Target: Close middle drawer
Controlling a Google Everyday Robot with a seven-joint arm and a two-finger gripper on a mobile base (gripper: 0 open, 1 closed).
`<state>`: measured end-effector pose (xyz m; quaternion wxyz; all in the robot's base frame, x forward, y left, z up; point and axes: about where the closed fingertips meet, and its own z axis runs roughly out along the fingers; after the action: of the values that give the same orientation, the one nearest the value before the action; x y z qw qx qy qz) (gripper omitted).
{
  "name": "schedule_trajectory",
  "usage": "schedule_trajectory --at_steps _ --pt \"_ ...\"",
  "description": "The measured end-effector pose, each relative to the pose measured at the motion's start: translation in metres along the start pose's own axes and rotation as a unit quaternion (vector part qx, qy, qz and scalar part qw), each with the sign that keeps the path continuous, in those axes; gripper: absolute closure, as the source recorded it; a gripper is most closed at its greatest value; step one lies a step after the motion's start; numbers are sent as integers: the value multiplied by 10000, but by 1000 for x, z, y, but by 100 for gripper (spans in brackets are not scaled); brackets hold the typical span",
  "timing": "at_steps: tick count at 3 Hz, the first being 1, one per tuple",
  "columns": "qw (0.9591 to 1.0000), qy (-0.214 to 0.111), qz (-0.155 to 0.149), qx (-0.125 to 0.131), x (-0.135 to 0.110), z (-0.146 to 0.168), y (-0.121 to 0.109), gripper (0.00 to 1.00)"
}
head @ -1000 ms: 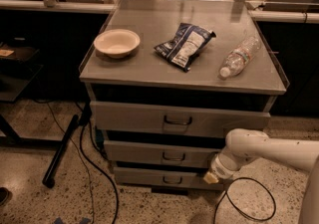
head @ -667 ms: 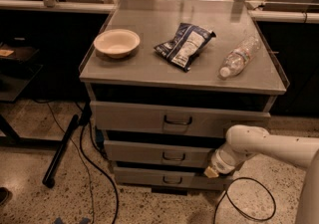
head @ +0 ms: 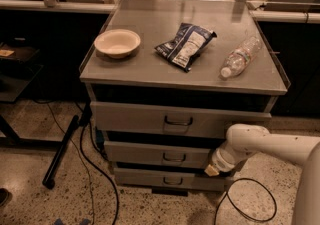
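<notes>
The middle drawer [head: 150, 153] is a grey metal drawer with a low front panel and a small dark bail handle [head: 174, 158] at its centre. Its front stands a little forward of the cabinet, between the taller top drawer [head: 150, 119] and the narrow bottom drawer [head: 155, 179]. My gripper [head: 214, 168] is at the end of the white arm [head: 270, 144], pressed against the right end of the middle drawer's front. Its fingertips are visible below the wrist.
On the cabinet top [head: 150, 64] lie a cream bowl [head: 117, 42], a dark chip bag [head: 185, 45] and a clear plastic bottle [head: 240, 57]. A black pole [head: 60, 151] and cables [head: 95, 179] lie on the floor at left. A cable loop [head: 250, 199] lies at right.
My arm has moved a little left and in, toward the cabinet. The middle drawer's front has not moved.
</notes>
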<state>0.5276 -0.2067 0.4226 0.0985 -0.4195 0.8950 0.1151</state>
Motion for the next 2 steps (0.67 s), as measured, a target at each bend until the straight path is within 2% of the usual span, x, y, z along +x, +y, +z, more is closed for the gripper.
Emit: schedule_trajectory --at_steps 2 --pt "10000 0 0 0 0 0 0 30"
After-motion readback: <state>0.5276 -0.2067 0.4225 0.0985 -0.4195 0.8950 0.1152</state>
